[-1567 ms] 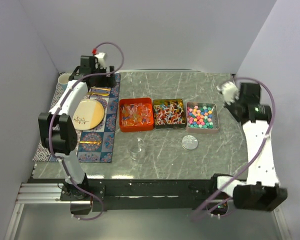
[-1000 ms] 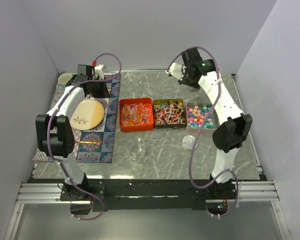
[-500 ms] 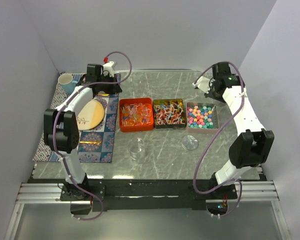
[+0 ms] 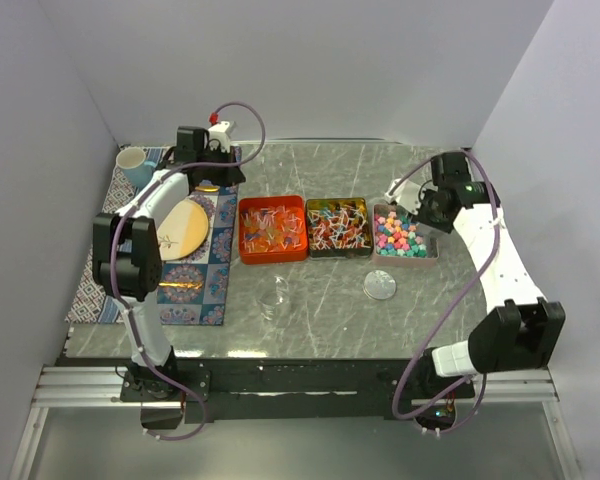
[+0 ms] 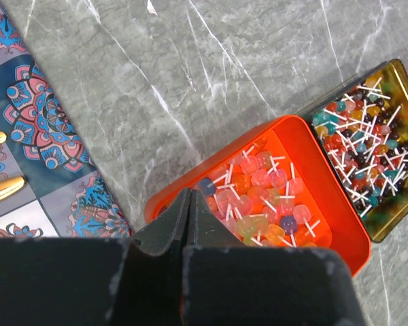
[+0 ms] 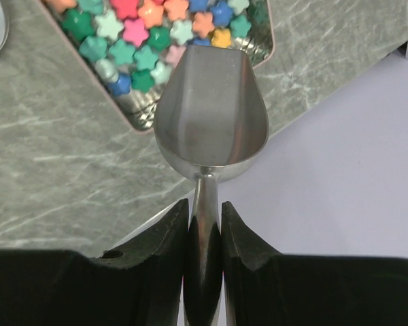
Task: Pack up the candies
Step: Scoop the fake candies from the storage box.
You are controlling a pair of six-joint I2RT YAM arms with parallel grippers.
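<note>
Three trays of candies stand in a row: an orange tray [image 4: 272, 228] of lollipop candies [image 5: 258, 197], a gold tin [image 4: 338, 227] of mixed stick candies [image 5: 364, 136], and a tin [image 4: 432, 240] of star-like coloured candies [image 6: 132, 44]. My right gripper [image 6: 205, 224] is shut on the handle of a metal scoop [image 6: 211, 122]. The empty scoop hangs over that tin's far right corner [image 4: 400, 202]. My left gripper [image 5: 187, 197] is shut with nothing in it, up above the table behind the orange tray's left corner [image 4: 223, 172].
A small clear cup [image 4: 275, 297] and its round lid [image 4: 380, 285] lie in front of the trays. On the left, a patterned placemat [image 4: 215, 290] carries a wooden plate [image 4: 180, 228], gold cutlery [image 4: 180, 285] and a pale mug [image 4: 132, 165]. The right wall stands close to the right arm.
The right arm has swung from the table's back towards the near right, bringing the scoop over the star-candy tin. The left arm has shifted a little and come lower, and its gripper has shut.
</note>
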